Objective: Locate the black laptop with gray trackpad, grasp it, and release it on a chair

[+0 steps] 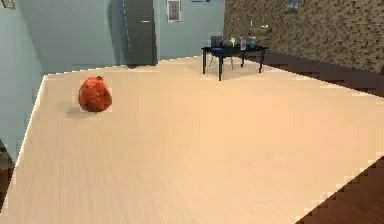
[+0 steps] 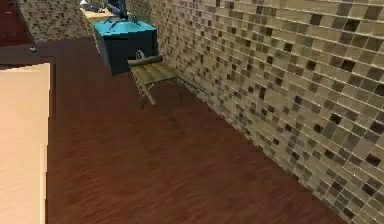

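Far across the pale floor (image 1: 200, 140), against the tiled wall (image 1: 310, 30), a dark surface (image 1: 224, 50) carrying small things, among them a dark upright shape (image 1: 216, 41) too small to call the laptop. Nearer, at the forward view's left, a round red-orange lump (image 1: 95, 94). Over in the arm side view, a wooden chair (image 2: 150, 74) just beside a teal cabinet (image 2: 125, 42) along the mosaic wall (image 2: 270, 90), and no telling the state of the jaws.

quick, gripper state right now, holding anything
gripper: cannot be told from these pictures
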